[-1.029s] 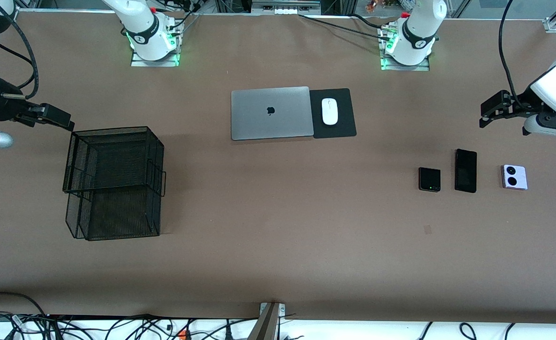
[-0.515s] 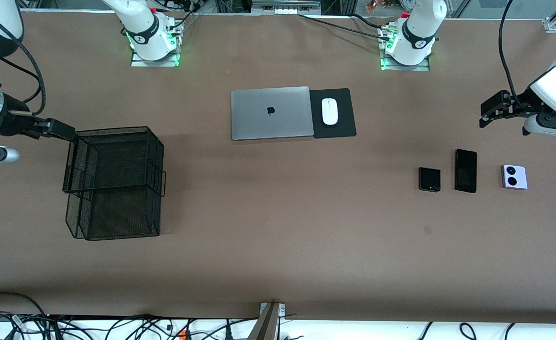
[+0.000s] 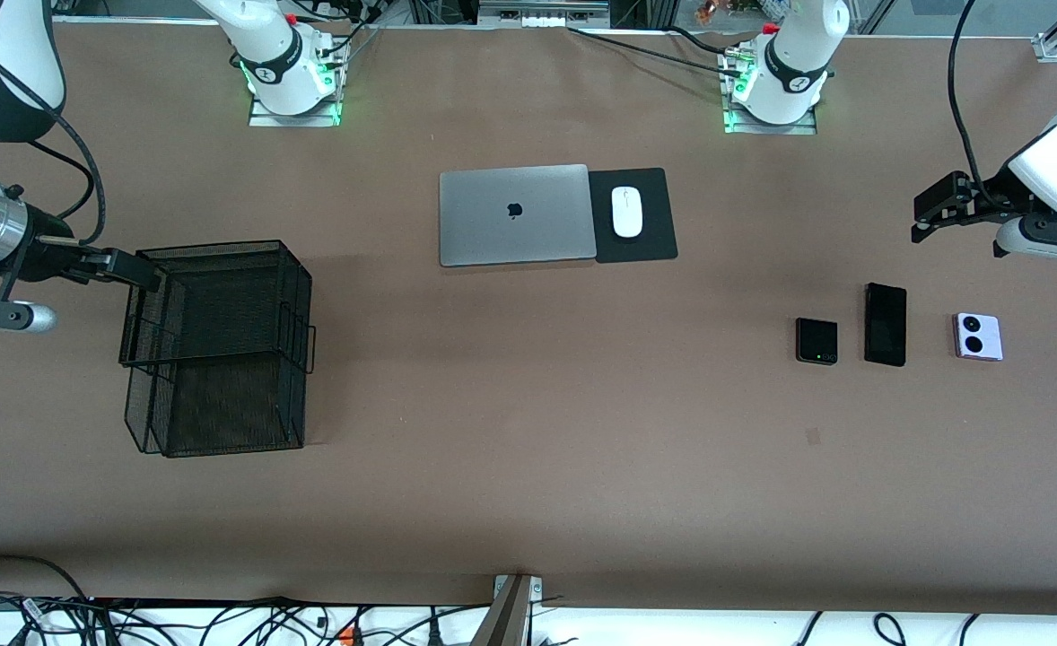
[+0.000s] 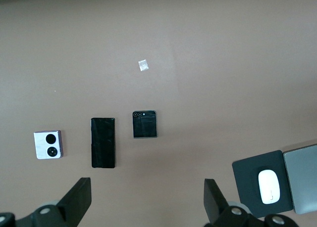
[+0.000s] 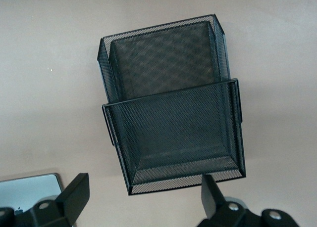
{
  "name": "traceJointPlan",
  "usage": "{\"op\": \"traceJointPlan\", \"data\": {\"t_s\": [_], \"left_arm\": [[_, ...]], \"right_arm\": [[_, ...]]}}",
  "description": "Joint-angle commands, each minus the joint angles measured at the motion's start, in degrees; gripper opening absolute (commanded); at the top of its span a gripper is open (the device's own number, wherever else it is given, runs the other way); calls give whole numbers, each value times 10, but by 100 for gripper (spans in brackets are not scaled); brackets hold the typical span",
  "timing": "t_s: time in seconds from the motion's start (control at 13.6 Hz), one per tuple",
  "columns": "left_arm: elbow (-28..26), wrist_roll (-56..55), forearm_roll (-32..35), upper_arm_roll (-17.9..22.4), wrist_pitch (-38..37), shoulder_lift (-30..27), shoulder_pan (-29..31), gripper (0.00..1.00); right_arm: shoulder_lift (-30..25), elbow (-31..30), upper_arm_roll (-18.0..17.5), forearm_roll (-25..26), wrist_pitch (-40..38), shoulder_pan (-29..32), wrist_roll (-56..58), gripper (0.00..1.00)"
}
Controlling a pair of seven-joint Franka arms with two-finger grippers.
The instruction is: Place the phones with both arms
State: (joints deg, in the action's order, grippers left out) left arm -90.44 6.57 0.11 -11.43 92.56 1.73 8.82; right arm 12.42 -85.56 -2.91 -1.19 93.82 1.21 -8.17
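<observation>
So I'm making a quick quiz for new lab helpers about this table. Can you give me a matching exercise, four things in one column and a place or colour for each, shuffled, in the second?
Things:
1. mouse
2. lavender phone
3. wire basket
4. laptop

Descriptions:
A. black mesh, toward the right arm's end of the table
B. silver, lid shut, beside the mouse pad
C. white, lying on the black pad
D. square, with two black circles, toward the left arm's end of the table

Pairs: 1-C, 2-D, 3-A, 4-B
</observation>
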Motion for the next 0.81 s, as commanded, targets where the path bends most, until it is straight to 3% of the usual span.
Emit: {"op": "traceJointPlan", "data": {"t_s": [0.0,0.74], "left_arm": [[7,11,10,-1,-11,-3,0,100],[6,11,10,-1,-12,-3,0,100]], "right_arm": [[-6,-4,4,-2,2,-5,2,100],[-7,-7,4,-1,-3,-5,3,100]]}}
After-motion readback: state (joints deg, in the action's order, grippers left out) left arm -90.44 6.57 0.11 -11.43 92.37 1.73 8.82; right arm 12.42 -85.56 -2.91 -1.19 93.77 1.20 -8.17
